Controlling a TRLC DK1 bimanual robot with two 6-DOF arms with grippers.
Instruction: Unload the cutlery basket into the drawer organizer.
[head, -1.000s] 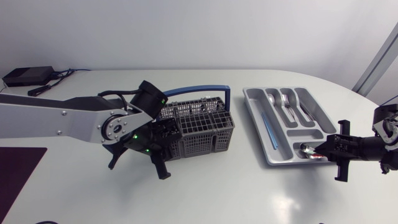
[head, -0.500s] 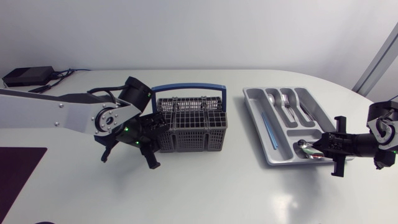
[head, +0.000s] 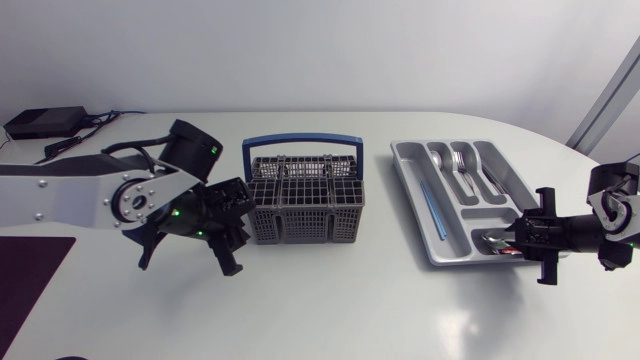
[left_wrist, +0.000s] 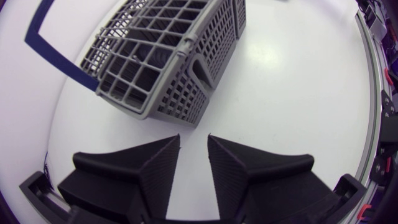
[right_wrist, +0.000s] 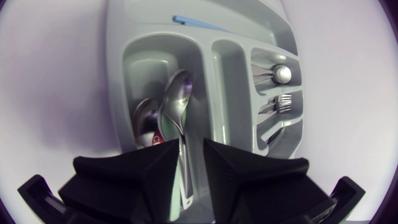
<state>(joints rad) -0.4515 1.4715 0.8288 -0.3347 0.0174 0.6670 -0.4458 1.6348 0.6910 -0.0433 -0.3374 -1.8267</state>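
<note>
Now | cutlery basket (head: 305, 197): grey mesh, blue handle, upright

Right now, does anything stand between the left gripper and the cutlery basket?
Nothing visible does. The cutlery basket stands just ahead of the left gripper, with only bare table between them.
</note>
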